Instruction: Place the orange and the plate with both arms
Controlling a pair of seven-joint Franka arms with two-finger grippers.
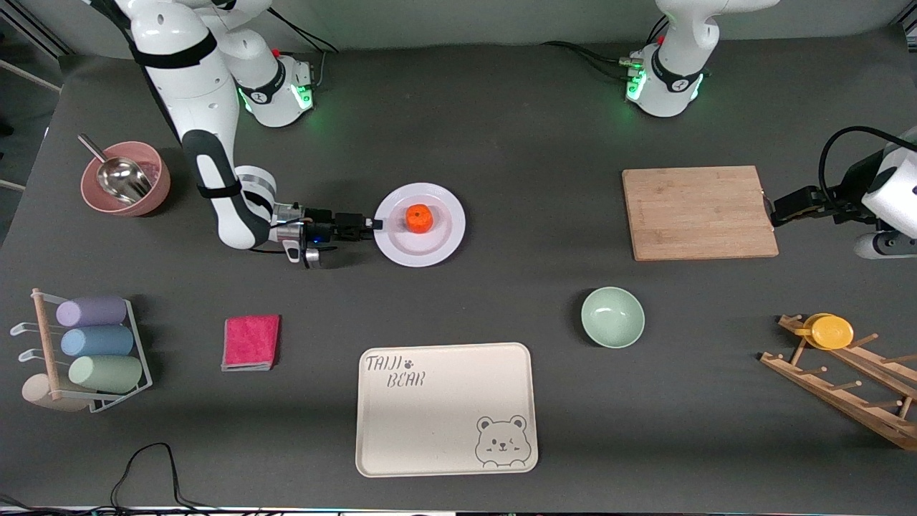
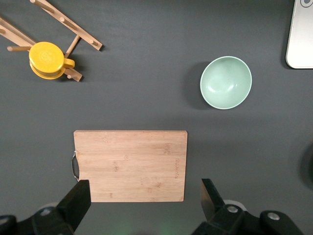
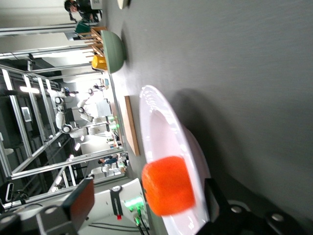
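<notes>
Bowl [image 1: 126, 178] in pink holds a metal scoop [image 1: 118, 174] at the right arm's end of the dark surface [image 1: 516, 143], and nearer the front camera a wire rack [image 1: 86, 352] carries four rolled cloths, lilac, blue, green and cream. A folded pink cloth [image 1: 251, 342] lies beside the rack, toward the middle of the surface. The right arm reaches low along the surface, and the right gripper [image 1: 374, 223] sits at the edge of the plate [image 1: 438, 244]; its fingers stand apart, one on each side of the rim as the right wrist view shows, not yet pressed onto it. The orange [image 1: 419, 218] rests on the plate, about at its middle, close to the gripper's fingertips. A cream tray [image 1: 444, 408] with a bear drawing lies nearer the front camera than the plate. A pale-green bowl [image 1: 612, 317] stands between the tray and a wooden cutting board [image 1: 698, 213], which lies toward the left arm's end. The left gripper [image 2: 142, 196] hangs over the edge of the cutting board with its fingers wide apart and nothing between them. A wooden peg rack [image 1: 845, 380] lies at the left arm's end, with a yellow cup [image 1: 829, 331] on it.
</notes>
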